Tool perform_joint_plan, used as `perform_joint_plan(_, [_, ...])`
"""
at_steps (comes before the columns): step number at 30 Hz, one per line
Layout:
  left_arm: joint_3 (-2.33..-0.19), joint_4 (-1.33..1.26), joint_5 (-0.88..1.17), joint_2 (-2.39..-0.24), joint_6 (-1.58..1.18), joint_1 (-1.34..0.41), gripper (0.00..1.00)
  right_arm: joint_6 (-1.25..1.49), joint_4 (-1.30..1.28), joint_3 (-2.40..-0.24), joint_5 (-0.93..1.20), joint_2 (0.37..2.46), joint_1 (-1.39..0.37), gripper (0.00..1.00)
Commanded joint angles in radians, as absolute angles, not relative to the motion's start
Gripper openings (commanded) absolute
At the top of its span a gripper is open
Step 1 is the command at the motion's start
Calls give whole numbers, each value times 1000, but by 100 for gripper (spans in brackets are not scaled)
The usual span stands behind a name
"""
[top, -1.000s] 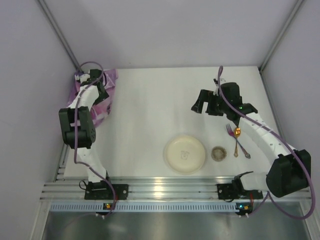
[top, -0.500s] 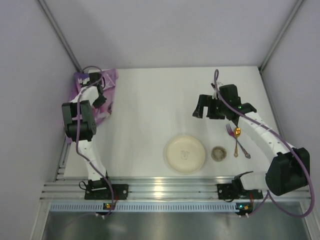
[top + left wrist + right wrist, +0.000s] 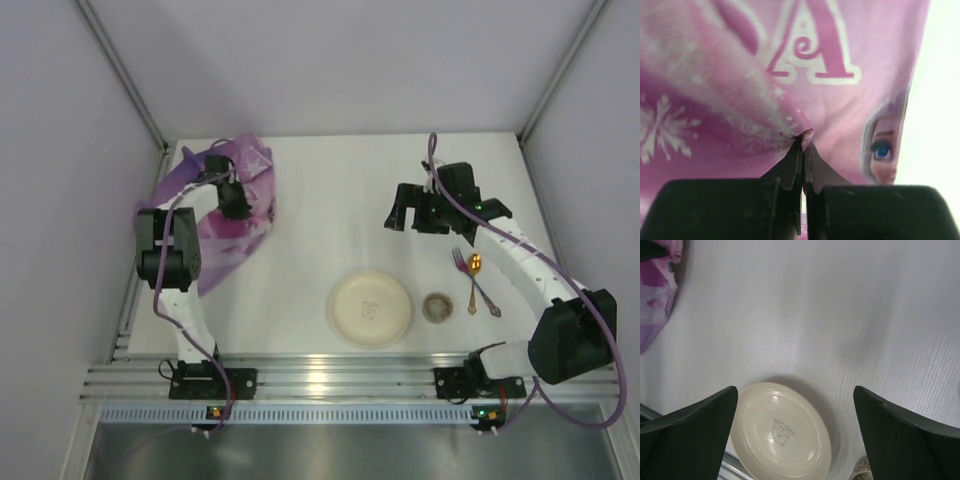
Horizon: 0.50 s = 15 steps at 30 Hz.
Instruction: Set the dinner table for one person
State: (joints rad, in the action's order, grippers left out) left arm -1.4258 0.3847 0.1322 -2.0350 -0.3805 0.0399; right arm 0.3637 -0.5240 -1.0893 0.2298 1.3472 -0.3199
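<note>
On the left of the white dinner table (image 3: 330, 195) lies a purple-pink placemat (image 3: 252, 225), partly lifted and rumpled. My left gripper (image 3: 232, 200) is shut on a pinched fold of the placemat (image 3: 815, 50), which fills the left wrist view around the gripper (image 3: 803, 141). My right gripper (image 3: 405, 212) hovers open over the table's right middle, holding nothing. In the right wrist view the gripper (image 3: 795, 390) frames a cream plate (image 3: 782, 432) below it. The plate (image 3: 370, 308) sits at the near centre.
A small speckled cup (image 3: 437, 307) stands just right of the plate. A fork (image 3: 461, 262) and a gold spoon (image 3: 474, 272) lie further right, beside the right arm. Grey walls enclose the table, and a metal rail (image 3: 330, 378) runs along its near edge.
The left gripper went from open to shut on the placemat and drew it right, out of the far-left corner, so it spreads wider. The right arm barely moved.
</note>
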Motion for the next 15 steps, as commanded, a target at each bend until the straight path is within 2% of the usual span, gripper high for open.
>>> perform_joint_plan(1, [-1352, 377, 345, -1932, -221, -185, 0, 391, -518, -1166, 233, 1371, -321, 99])
perform_joint_plan(3, [-1301, 377, 347, -1907, -224, -282, 0, 400, -517, -1181, 235, 1381, -322, 99])
perform_joint_plan(6, [-1255, 367, 318, -1858, -300, -337, 0, 417, -512, -1199, 244, 1399, -322, 99])
perform_joint_plan(7, [-1247, 362, 319, -1847, -313, -350, 30, 423, -506, -1204, 250, 1414, -324, 99])
perform_joint_plan(8, [-1241, 365, 313, -1821, -324, -353, 43, 431, -505, -1212, 253, 1422, -324, 99])
perform_joint_plan(9, [-1241, 364, 307, -1806, -334, -353, 61, 437, -500, -1221, 256, 1430, -322, 99])
perform_joint_plan(10, [-1246, 368, 301, -1793, -337, -353, 98, 445, -486, -1226, 262, 1449, -322, 99])
perform_joint_plan(15, [-1290, 454, 195, -1683, -353, -353, 98, 474, -463, -1287, 268, 1537, -322, 100])
